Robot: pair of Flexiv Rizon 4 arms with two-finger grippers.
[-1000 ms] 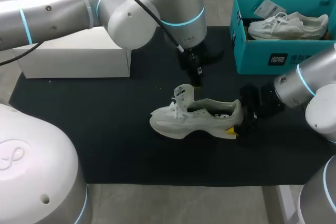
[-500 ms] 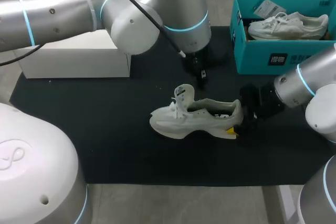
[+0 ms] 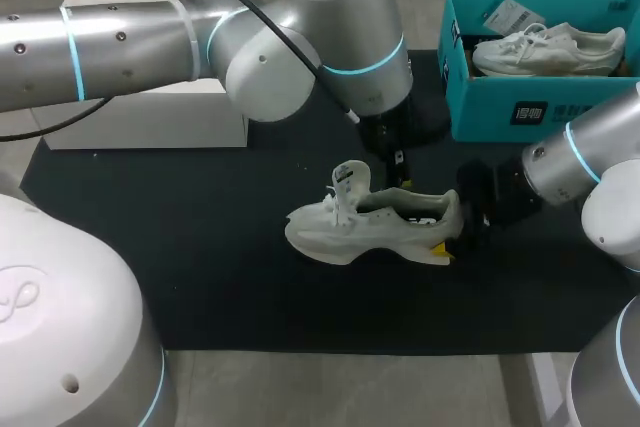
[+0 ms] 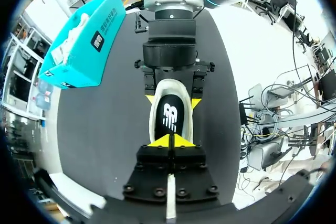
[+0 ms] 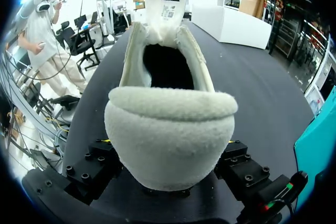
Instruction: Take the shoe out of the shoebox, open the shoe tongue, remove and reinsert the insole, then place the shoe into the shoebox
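While I look down from the head view, the shoe (image 3: 385,230) stands on its sole on the black mat (image 3: 200,247), toe pointing away from my right arm. Its tongue (image 3: 350,180) is pulled upright. My left gripper (image 3: 400,169) hangs just over the shoe's opening, behind the tongue; from here I cannot make out its fingertips. My right gripper (image 3: 455,237) sits at the shoe's heel, with one yellow tip showing low beside the sole and the rest lost in dark hardware. Beyond the heel end stands the teal shoebox (image 3: 500,107), cut off at the edge, with a second shoe (image 3: 550,50) inside. A white box (image 3: 150,122) lies well beyond the toe end, partly hidden by my left arm.

From the left wrist, my left gripper's (image 4: 169,141) yellow tips are pressed together with nothing visible between them, right above the insole (image 4: 169,116). The tongue is hidden under the gripper body. At the shoe's far end, the right gripper's yellow tips clamp the heel from both sides.

From the right wrist, the padded heel (image 5: 170,140) fills the space between my black fingers (image 5: 247,174), covering their tips. Past the dark opening the tongue (image 5: 165,1) stands up, and the left gripper's yellow tips are cut off just above it.
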